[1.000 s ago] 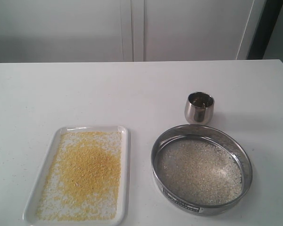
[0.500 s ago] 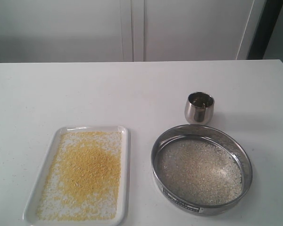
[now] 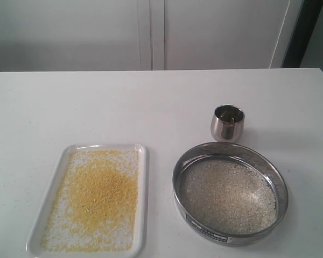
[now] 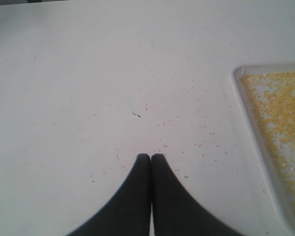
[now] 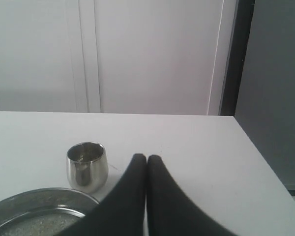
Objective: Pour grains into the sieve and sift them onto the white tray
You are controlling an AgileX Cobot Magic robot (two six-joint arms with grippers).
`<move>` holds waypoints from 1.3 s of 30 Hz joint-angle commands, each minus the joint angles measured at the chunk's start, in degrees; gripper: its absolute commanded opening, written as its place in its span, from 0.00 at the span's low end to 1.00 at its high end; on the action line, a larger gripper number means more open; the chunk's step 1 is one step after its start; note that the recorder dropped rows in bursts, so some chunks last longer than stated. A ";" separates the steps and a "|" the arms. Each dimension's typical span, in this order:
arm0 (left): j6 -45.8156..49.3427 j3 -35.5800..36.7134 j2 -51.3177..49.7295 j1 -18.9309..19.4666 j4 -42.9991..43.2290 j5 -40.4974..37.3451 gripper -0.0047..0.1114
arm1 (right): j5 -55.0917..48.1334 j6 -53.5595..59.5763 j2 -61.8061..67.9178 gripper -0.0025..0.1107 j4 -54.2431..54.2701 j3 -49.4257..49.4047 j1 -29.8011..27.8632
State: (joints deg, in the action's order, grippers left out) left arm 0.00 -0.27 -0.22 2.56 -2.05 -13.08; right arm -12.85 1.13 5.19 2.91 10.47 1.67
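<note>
Both arms are out of the exterior view, so I go by the wrist cameras. The left tool (image 4: 151, 156) is closed, its two dark fingers pressed together with nothing between them, hanging over bare counter (image 3: 97, 102). The right tool (image 5: 146, 157) is closed too and holds nothing.

The white tray (image 3: 143, 204) lies toward the counter's near left corner in the exterior view, long side running toward the far edge. Yellow grains (image 3: 99, 196) cover most of its floor, thickest in the middle and thinner along the edges, where paler bits show. In the left wrist view, stray specks (image 4: 201, 129) dot the counter just beside the tray's rim.

The sieve (image 3: 247, 236) sits flat toward the near right corner, apart from the tray, its label strip facing the near edge. Whitish grains lie spread over its mesh. A small steel cup (image 3: 227, 123) stands upright just beyond the sieve on the far-edge side. I cannot tell whether the two touch, or what is inside the cup.
</note>
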 commanded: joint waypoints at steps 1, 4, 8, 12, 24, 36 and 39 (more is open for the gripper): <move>0.00 0.27 0.22 0.09 -0.21 0.24 0.04 | -0.06 -0.34 -1.27 0.02 0.03 -2.80 -0.35; 0.00 0.27 0.22 0.09 -0.21 0.24 0.04 | 0.04 -0.34 -1.36 0.02 -0.12 -4.42 -0.35; 0.00 0.27 0.22 0.09 -0.21 0.24 0.04 | 0.16 -0.34 -1.36 0.02 -2.91 -6.70 -0.35; 0.00 0.27 0.22 0.09 -0.21 0.24 0.04 | 0.17 -0.34 -1.36 0.02 -2.91 -9.19 -0.35; 0.00 0.27 0.22 0.09 -0.21 0.24 0.04 | -3.26 -0.34 -1.36 0.02 -5.26 -10.47 -0.35; 0.00 0.27 0.22 0.09 -0.21 0.24 0.04 | -3.98 0.01 -1.73 0.02 -5.30 -10.47 -0.35; 0.00 0.27 0.22 0.09 -0.21 0.24 0.04 | -3.88 0.01 -1.73 0.02 -5.30 -10.47 -0.35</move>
State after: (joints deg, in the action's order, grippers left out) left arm 0.00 -0.27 -0.22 2.56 -2.05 -13.08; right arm -17.05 0.92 3.91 -1.99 0.23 1.67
